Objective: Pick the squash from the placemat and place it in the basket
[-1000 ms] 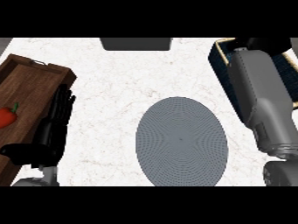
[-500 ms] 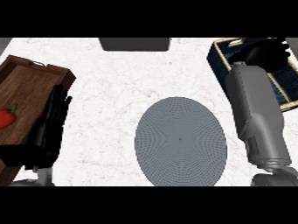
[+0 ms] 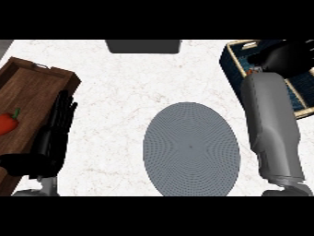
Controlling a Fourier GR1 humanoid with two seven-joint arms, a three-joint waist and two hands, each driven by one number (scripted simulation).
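Hovering over the basket [image 3: 233, 62], the right robot hand [image 3: 292, 57] has fingers spread.

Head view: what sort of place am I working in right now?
Most likely a kitchen counter: a white marbled countertop, a grey oval placemat laid on it, a wooden tray holding a red pepper at the left, and a woven basket at the far right.

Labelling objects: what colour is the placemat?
The placemat is grey with a fine dotted texture; head view.
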